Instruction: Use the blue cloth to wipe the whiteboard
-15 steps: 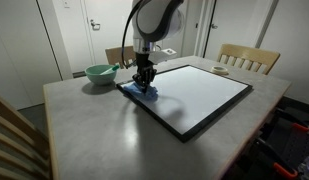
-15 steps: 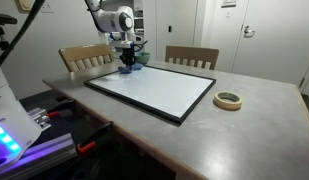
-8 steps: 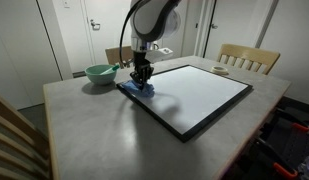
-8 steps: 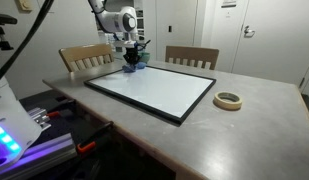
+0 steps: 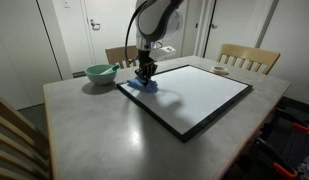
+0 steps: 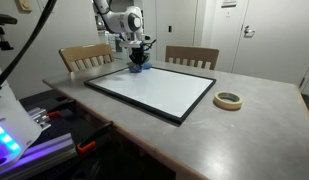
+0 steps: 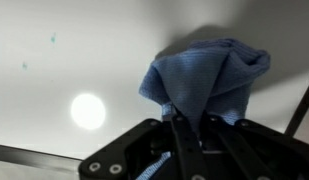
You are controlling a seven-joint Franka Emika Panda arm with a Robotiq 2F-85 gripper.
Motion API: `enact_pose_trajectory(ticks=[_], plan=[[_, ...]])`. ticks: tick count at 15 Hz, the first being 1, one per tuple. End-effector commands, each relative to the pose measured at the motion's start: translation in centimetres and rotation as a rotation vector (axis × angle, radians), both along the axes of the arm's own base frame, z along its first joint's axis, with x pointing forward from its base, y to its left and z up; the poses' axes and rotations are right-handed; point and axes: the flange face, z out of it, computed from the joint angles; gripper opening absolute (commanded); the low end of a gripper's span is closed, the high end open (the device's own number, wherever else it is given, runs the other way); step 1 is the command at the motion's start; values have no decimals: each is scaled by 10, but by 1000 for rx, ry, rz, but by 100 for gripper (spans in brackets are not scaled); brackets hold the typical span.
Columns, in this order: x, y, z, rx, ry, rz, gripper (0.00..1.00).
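Note:
The blue cloth [image 7: 206, 78] is bunched up under my gripper [image 7: 187, 122], whose fingers are shut on a fold of it. In both exterior views the gripper [image 5: 145, 75] [image 6: 136, 62] presses the cloth [image 5: 141, 86] [image 6: 137, 68] down onto a far corner of the whiteboard [image 5: 199, 92] [image 6: 154, 90]. The board lies flat on the table, white with a thin black frame. In the wrist view the glossy white surface [image 7: 74, 55] shows a round light reflection and a few small specks at the upper left. A black frame edge [image 7: 299, 105] runs along the right.
A pale green bowl [image 5: 99, 73] sits on the table beside the board's corner. A roll of tape [image 6: 228, 100] lies to the board's other side. Wooden chairs [image 5: 242, 58] [image 6: 86, 56] stand around the grey table [image 5: 104, 130].
The gripper and cloth slid a short way along the board's edge near that corner, from 1 s ago to now. The jaws stayed shut on the cloth.

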Motion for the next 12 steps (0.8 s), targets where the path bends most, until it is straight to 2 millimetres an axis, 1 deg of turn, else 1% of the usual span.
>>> enact_pose_trajectory(ticks=[1, 3, 5, 9, 12], plan=[[0, -32, -16, -42, 20, -3, 3], [0, -42, -16, -47, 21, -12, 3], [-1, -46, -16, -38, 27, -5, 3], [-15, -43, -24, -9, 44, 20, 3], [-26, -43, -25, 2, 32, 15, 3]])
